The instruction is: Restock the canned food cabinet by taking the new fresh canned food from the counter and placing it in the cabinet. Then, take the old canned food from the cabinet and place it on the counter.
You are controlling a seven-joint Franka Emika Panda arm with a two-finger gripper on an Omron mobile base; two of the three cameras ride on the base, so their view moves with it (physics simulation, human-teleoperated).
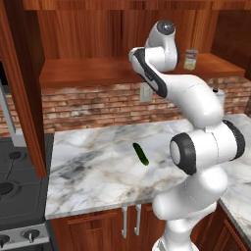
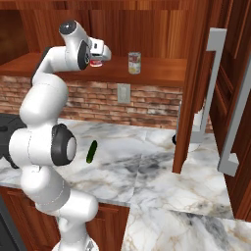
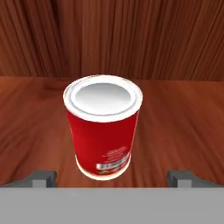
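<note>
The arm reaches up into the open wooden cabinet (image 1: 88, 71), its hand level with the thick plank shelf. In the hand view the red can (image 3: 103, 127) stands upright on the shelf boards, pale top facing the camera, a barcode low on its label. The two fingers (image 3: 41, 178) stand wide apart at the bottom corners of that view, one on each side of the can — neither touches it, and nothing is held. The gripper (image 3: 113, 178) sits just short of the can, with the can's base between the finger tips and a little beyond them.

From the right base view a sliver of the red can (image 2: 96, 62) shows just past the hand, against the cabinet's back wall. The yellow-labelled can (image 2: 134, 63) stands upright on the same shelf, near the red one and on the side toward the tall cabinet post; in the left base view it (image 1: 190, 59) shows beyond the arm's upper joint.

Below, the marble counter (image 1: 93, 166) carries a small dark green cucumber (image 1: 140, 153) lying on its side — well apart from both cans. A brick wall with a pale outlet plate (image 2: 123, 93) runs between counter and shelf. A black stove (image 1: 17, 181) adjoins the counter's end.
</note>
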